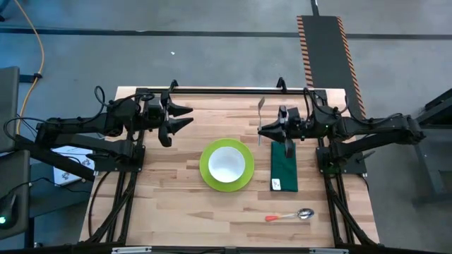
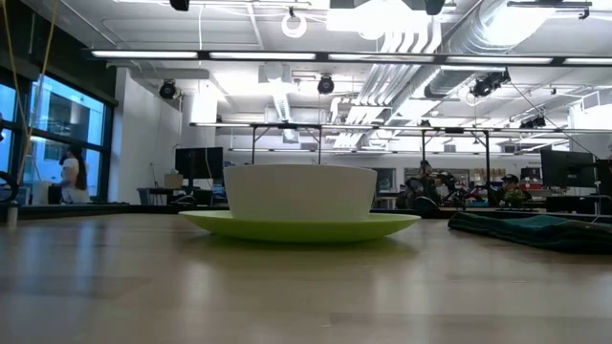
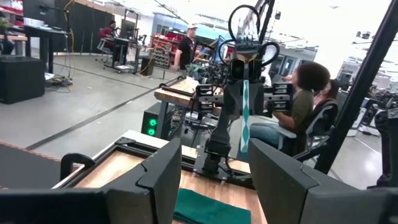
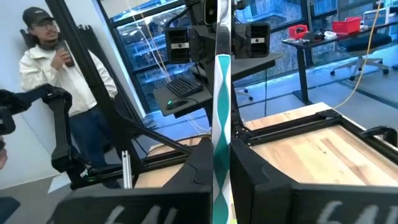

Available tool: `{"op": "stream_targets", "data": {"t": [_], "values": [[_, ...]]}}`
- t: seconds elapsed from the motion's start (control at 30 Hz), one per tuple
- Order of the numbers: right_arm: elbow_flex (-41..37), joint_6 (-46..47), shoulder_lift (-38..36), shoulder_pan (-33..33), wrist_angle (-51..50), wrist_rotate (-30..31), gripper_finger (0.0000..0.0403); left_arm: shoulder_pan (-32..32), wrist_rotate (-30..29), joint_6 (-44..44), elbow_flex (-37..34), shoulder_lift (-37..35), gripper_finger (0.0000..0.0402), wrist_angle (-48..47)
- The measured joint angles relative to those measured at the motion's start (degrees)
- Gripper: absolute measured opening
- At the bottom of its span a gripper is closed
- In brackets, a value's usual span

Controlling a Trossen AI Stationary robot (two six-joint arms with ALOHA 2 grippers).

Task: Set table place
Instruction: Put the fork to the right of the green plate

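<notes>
A white bowl (image 1: 227, 163) sits in a lime-green plate (image 1: 209, 176) at the middle of the wooden table (image 1: 162, 204); both also show in the low view, bowl (image 2: 299, 191) on plate (image 2: 382, 225). A dark green folded napkin (image 1: 284, 169) lies flat to the plate's right. A spoon with an orange handle (image 1: 289, 215) lies near the front edge. My right gripper (image 1: 263, 129) is shut on a silver fork (image 1: 260, 106), above the table, left of the napkin's far end. My left gripper (image 1: 187, 117) is open and empty at the far left. My right gripper pinches the fork's shaft (image 4: 219, 130) between its two fingers, about midway along it. The fingers lie level, pointing toward the table's left, across the fork. The fork is lifted clear of the table and stands about upright in the left wrist view (image 3: 244, 112).
A black frame rail (image 1: 226, 90) runs along the table's far edge. Bare wood lies left of the plate and along the near left. People sit and stand beyond the table (image 3: 305, 93), (image 4: 43, 68).
</notes>
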Motion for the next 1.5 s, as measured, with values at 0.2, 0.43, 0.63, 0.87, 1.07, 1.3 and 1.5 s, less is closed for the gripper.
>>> {"op": "stream_targets", "data": {"t": [0.2,0.43,0.63,0.87,1.07,1.3,1.5], "values": [[0.0,-0.5,0.0,0.0,0.5,-1.2,0.0000,0.0,0.0,0.0,0.0,0.0,0.0175,0.0],[0.0,-0.5,0.0,0.0,0.5,-1.3,0.0000,0.0,-0.1,0.0,0.0,0.0,0.0175,-0.1],[0.0,-1.1,0.0,0.0,0.4,-1.3,0.0000,0.0,-0.1,0.0,0.0,0.0,0.0175,-0.2],[0.0,-1.1,0.0,0.0,0.4,-1.3,0.0000,0.0,-0.1,0.0,0.0,0.0,0.0175,-0.2],[0.0,5.5,0.0,0.0,-2.8,-1.3,0.0000,0.0,-0.1,0.0,0.0,0.0,0.0175,-0.3],[0.0,19.7,0.2,0.1,-19.1,2.2,0.0000,0.0,-0.8,0.0,0.0,0.0,0.0175,-0.3],[0.0,32.2,3.4,2.0,-29.8,5.8,0.0000,0.0,-0.8,0.0,0.0,0.0,0.0175,-0.3]]}}
